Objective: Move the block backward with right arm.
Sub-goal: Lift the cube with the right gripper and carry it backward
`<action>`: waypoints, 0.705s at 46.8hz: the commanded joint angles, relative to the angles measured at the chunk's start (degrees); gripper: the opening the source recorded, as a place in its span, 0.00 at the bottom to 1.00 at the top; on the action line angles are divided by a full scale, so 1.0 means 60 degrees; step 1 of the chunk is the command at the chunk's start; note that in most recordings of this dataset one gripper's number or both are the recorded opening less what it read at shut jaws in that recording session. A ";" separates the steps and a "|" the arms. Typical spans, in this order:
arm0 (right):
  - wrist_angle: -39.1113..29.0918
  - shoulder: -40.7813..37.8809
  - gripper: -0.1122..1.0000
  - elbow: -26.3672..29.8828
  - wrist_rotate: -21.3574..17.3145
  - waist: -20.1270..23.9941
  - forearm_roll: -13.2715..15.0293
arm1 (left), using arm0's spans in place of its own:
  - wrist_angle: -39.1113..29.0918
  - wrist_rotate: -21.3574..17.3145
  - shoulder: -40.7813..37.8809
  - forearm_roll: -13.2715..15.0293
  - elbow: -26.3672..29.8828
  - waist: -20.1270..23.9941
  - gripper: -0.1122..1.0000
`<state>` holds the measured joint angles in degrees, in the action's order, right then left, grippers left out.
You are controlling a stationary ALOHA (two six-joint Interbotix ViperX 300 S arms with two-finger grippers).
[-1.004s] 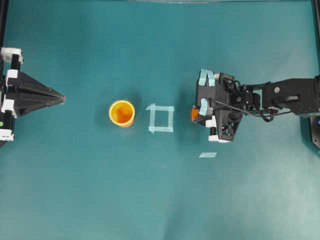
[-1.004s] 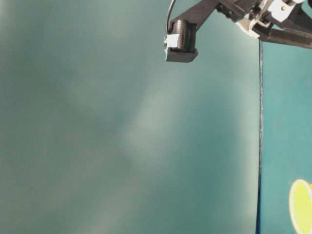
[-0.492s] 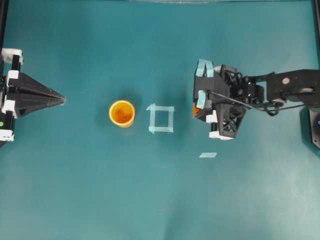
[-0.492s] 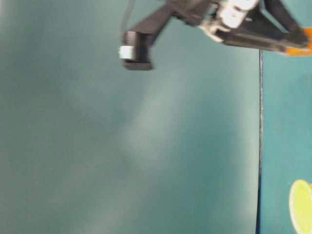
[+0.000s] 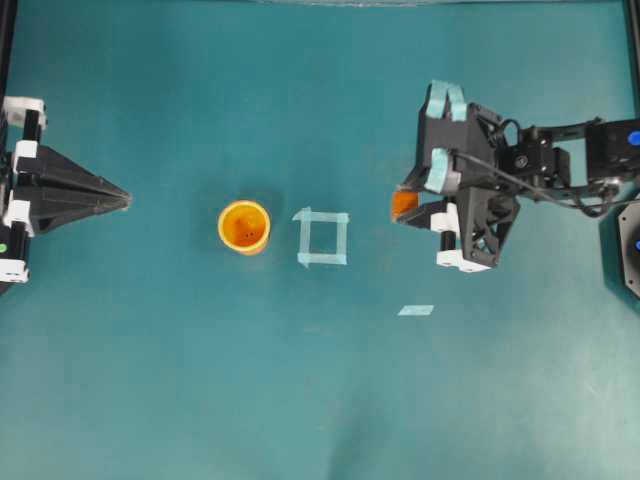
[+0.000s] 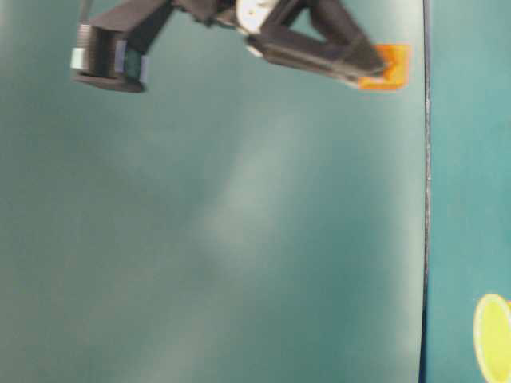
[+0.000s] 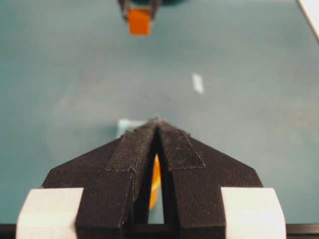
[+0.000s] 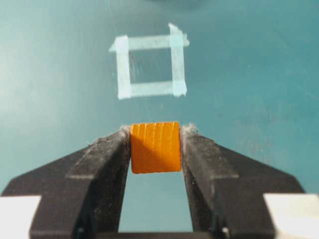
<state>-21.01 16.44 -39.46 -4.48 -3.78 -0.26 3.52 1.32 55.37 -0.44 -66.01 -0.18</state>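
The block (image 8: 155, 147), a small orange cube, is pinched between the black fingertips of my right gripper (image 8: 155, 130). In the overhead view the block (image 5: 402, 203) pokes out at the left tip of the right gripper (image 5: 410, 206), to the right of the tape square (image 5: 322, 238). The table-level view shows the block (image 6: 389, 64) at the end of the dark fingers, near the top. My left gripper (image 5: 125, 199) rests at the far left, its jaws pressed together with nothing in them (image 7: 157, 121).
A round yellow-orange cup (image 5: 244, 226) stands upright just left of the tape square. A short pale tape strip (image 5: 415, 310) lies on the teal table below the right gripper. Black frame posts run along the left and right edges.
The right gripper has carried the block to the right and slightly toward the far edge in the overhead view. In the table-level view the block has come into sight. The left arm is still.
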 commanded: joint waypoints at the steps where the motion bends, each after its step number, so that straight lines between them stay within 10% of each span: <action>1: -0.0132 0.0308 0.46 0.0425 -0.0059 0.0000 -0.0015 | 0.0044 -0.0029 -0.0044 -0.0015 0.0278 -0.0015 0.10; 33: -0.0396 0.0000 0.46 0.1201 -0.0029 -0.1670 0.0146 | 0.0044 -0.0029 -0.0044 -0.0015 0.0278 -0.0015 0.10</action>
<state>-23.73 16.17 -34.19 -4.75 -12.66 0.18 3.52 1.23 55.28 -0.44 -65.92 -0.18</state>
